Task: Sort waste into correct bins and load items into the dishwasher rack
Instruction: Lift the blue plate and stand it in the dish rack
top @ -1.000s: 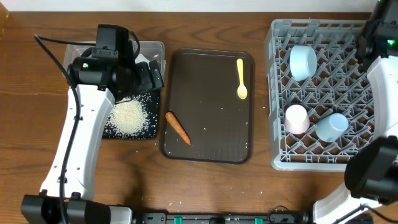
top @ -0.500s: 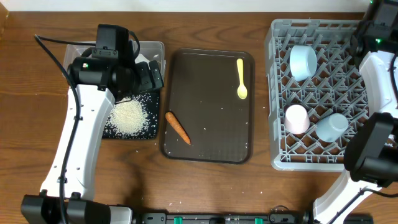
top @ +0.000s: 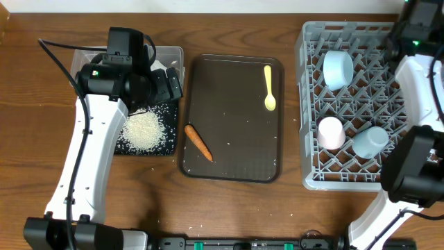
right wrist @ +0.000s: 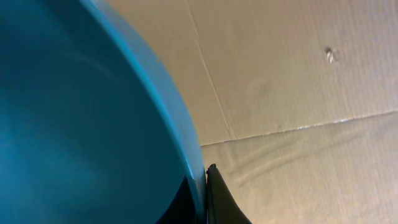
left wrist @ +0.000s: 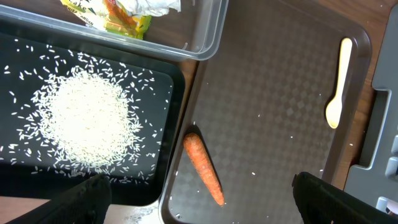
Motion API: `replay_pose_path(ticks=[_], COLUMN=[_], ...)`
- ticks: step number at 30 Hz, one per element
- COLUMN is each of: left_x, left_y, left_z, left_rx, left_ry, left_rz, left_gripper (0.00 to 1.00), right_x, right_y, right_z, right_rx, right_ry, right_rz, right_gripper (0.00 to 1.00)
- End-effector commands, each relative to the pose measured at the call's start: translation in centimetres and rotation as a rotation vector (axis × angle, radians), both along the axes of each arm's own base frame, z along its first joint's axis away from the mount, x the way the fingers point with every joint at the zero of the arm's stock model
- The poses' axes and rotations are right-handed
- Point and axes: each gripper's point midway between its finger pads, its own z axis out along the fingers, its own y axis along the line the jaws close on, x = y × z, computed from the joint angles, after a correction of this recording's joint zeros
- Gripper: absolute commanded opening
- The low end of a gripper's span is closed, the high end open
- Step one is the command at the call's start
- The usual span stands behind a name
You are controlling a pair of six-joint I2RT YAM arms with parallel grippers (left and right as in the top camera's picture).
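Holding the dark blue plate [right wrist: 74, 124] by its rim, the right gripper [right wrist: 204, 193] is at the far right corner, beyond the rack [top: 309, 104]. In the right wrist view both dark fingertips show, one on each side of the plate's edge. One finger is in front of the plate, so the jaws are most likely clamped on the rim. A grip on the edge makes sense, because the plate has to go upright between the pegs. The plate is not yet in the rack.

The bowl [top: 338, 68], the pink cup [top: 331, 132] and the light blue cup [top: 369, 141] already lie in the rack, tipped on their sides among the pegs.

The left gripper [left wrist: 202, 190] hovers over the left side of the table with its jaws wide apart and nothing between them. Under it the rice [top: 143, 129] lies in a heap on the black tray [left wrist: 177, 124], and the crumpled paper with wrapper [left wrist: 124, 12] is in the clear tub [left wrist: 208, 31] on the far side. So food waste and dry waste are kept in separate bins.

The carrot stick [top: 198, 142] lies on the brown tray [top: 236, 125] near its left edge, just beside the black tray, where it probably belongs. The open left jaws seem well placed to take it. The yellow spoon [top: 269, 87] lies on the far right part of the same tray and has to go into the rack.
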Motion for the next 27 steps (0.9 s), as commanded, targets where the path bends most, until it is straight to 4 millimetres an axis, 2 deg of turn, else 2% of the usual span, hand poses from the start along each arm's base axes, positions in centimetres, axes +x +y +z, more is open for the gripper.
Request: replay_pose_path(ticks=[1,2,6,7,12,16,18,22,25,27], left_x=[0.0,0.0,0.0,0.0,0.0,0.0,0.0,0.0,0.0,0.0], left_y=[0.2,0.2,0.2,0.2,0.2,0.2,0.2,0.2,0.2,0.2], left_z=[-0.6,-0.6,-0.6,-0.6,-0.6,-0.6,-0.6,-0.6,-0.6,-0.6], left_rx=[0.014,0.014,0.014,0.014,0.014,0.014,0.014,0.014,0.014,0.014], left_ry=[0.017,0.017,0.017,0.017,0.017,0.017,0.017,0.017,0.017,0.017], left_rz=[0.003,0.003,0.003,0.003,0.003,0.003,0.003,0.003,0.003,0.003], left_gripper=[0.96,0.96,0.96,0.96,0.96,0.96,0.96,0.96,0.96,0.96], right_x=[1.3,1.4,1.9,2.0,2.5,2.4,2.3,1.8,1.4,1.3], right_y=[2.5,3.0,5.0,5.4,6.7,6.8,6.9,7.6,9.0,10.7], right_z=[-2.8,-2.8,-3.2,-3.3,-3.2,-2.2,-1.2,1.7,4.0,5.0], right_rx=[0.034,0.034,0.036,0.036,0.039,0.046,0.049,0.065,0.101,0.163], right_ry=[0.123,0.128,0.156,0.162,0.147,0.086,0.062,-0.025,-0.106,-0.164], right_rz=[0.102,0.112,0.152,0.160,0.181,0.173,0.179,0.205,0.245,0.300], right_gripper=[0.04,0.07,0.53,0.59,0.71,0.80,0.82,0.93,0.99,0.99])
